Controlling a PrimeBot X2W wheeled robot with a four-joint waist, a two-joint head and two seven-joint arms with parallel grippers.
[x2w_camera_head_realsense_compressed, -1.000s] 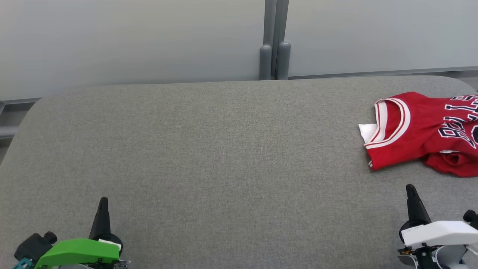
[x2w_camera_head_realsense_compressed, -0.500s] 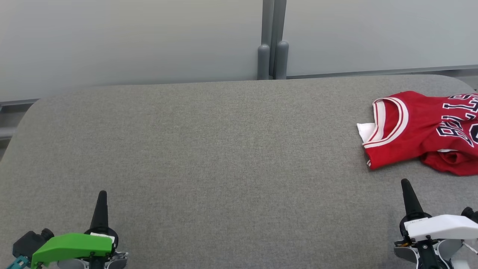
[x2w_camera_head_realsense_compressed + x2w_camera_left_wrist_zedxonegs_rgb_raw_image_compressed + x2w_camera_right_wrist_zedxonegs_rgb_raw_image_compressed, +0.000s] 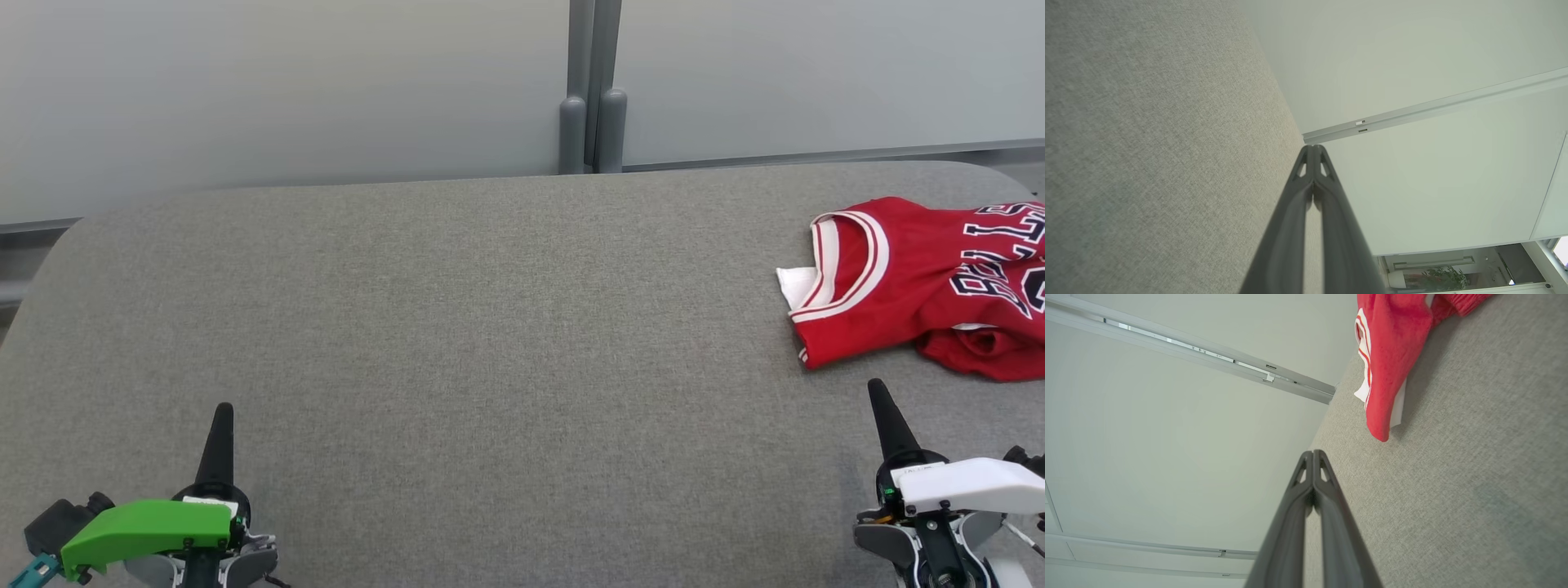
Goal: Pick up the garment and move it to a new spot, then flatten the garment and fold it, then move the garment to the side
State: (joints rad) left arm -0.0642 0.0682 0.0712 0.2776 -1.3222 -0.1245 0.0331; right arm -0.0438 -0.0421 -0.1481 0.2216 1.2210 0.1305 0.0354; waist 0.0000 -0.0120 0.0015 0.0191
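The garment [image 3: 922,286] is a red basketball jersey with white trim and dark lettering, lying crumpled at the far right of the grey fabric table [image 3: 490,327]; its right part runs past the head view's edge. The right wrist view shows the jersey [image 3: 1392,355] at the top, ahead of the fingertips. My right gripper [image 3: 878,388] [image 3: 1312,453] is shut and empty, a short way in front of the jersey. My left gripper [image 3: 223,411] [image 3: 1312,148] is shut and empty at the lower left, far from the garment.
Pale partition panels [image 3: 286,90] with a grey post [image 3: 592,122] stand right behind the table's far edge. The table's corners are rounded. A wide stretch of bare fabric lies between the two grippers.
Both grippers have moved a little up the head view, the right one nearer the jersey. The whole picture has shifted slightly left, so the camera has moved. The jersey lies as before.
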